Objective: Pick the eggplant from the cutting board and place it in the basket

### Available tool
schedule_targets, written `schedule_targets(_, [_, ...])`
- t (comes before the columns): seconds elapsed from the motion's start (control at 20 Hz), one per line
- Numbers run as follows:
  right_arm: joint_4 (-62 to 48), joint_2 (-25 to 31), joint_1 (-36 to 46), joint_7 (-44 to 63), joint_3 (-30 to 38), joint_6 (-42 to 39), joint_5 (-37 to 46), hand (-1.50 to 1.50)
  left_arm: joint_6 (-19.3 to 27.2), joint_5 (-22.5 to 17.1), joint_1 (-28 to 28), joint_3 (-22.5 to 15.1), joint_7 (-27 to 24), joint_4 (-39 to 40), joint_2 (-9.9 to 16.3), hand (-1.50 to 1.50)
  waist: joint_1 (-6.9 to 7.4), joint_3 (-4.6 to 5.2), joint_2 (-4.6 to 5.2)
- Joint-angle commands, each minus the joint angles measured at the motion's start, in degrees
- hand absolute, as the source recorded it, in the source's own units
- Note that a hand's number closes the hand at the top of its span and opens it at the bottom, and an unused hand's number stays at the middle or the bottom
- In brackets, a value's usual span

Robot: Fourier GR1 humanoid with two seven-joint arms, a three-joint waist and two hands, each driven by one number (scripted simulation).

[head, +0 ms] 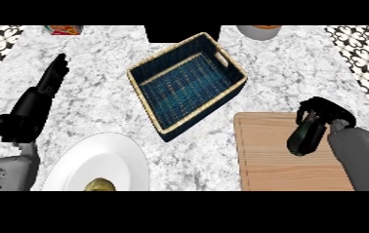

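A dark eggplant (pixel 305 137) lies at the right side of the wooden cutting board (pixel 270 151). My right hand (pixel 328 112) is curled over its upper end, fingers wrapped round it. The dark blue woven basket (pixel 148 73) with a tan rim sits tilted in the middle of the counter, up and left of the board, with nothing inside. At the left edge my left hand (pixel 45 88) rests open, fingers pointing up.
A white plate (pixel 97 159) with a yellowish-green food item (pixel 99 184) sits at the lower left. A grey bowl (pixel 258 31) stands at the top right and an orange-red packet (pixel 65 29) at the top left.
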State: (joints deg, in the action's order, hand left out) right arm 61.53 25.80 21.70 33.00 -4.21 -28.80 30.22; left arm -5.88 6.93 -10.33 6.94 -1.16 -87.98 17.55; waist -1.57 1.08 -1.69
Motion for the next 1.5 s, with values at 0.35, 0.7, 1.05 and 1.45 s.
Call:
schedule_targets(0.35, [28.0,-3.5,-11.6,29.6,-5.3,18.9,18.0,1.50,0.9,0.7,3.0,1.7,0.5,-1.3,1.2,0.00,-4.25,-0.57,-0.85])
schedule_targets(0.7, [52.1,-4.9,-9.4,35.6,-5.1,27.4,31.0,1.50,0.2,-0.1,3.0,1.7,0.3,-1.5,1.1,0.00,-3.53,-0.72,-0.80])
schedule_targets(1.05, [71.8,-12.0,2.4,42.2,-8.7,18.9,39.7,1.50,-0.5,-0.6,1.1,0.2,0.7,-1.9,-0.2,0.00,0.06,-0.75,0.63])
schedule_targets(1.45, [62.8,-21.4,26.6,44.2,-7.2,5.4,39.7,1.50,-0.1,1.5,-3.6,-2.1,4.4,-2.5,-0.7,0.00,1.76,-0.77,1.15])
